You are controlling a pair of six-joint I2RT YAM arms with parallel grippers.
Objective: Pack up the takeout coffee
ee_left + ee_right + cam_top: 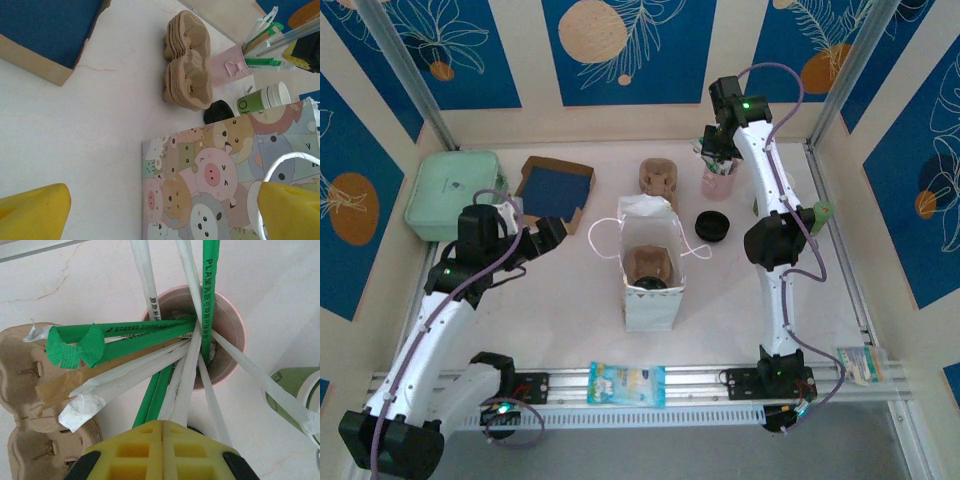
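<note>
A cartoon-print paper bag (650, 305) stands open mid-table. Inside it a brown cup carrier (644, 262) holds the takeout coffee, of which I see the round black lid (652, 285). My left gripper (552, 235) hovers open to the left of the bag (225, 170), its yellow fingertips (35, 212) wide apart with nothing between them. My right gripper (720, 160) sits over the pink cup of straws (227, 325). Its jaws (162, 422) are pressed together. White wrapped straws (187, 390) and green ones run under the fingertips; whether one is pinched is hidden.
A lidless green-and-cream cup (260, 100) and a loose black lid (712, 225) sit near the pink cup (227, 67). A stack of brown carriers (660, 178), a blue-lined tray (557, 188) and a mint box (450, 190) line the back. A blue packet (627, 383) lies on the front rail.
</note>
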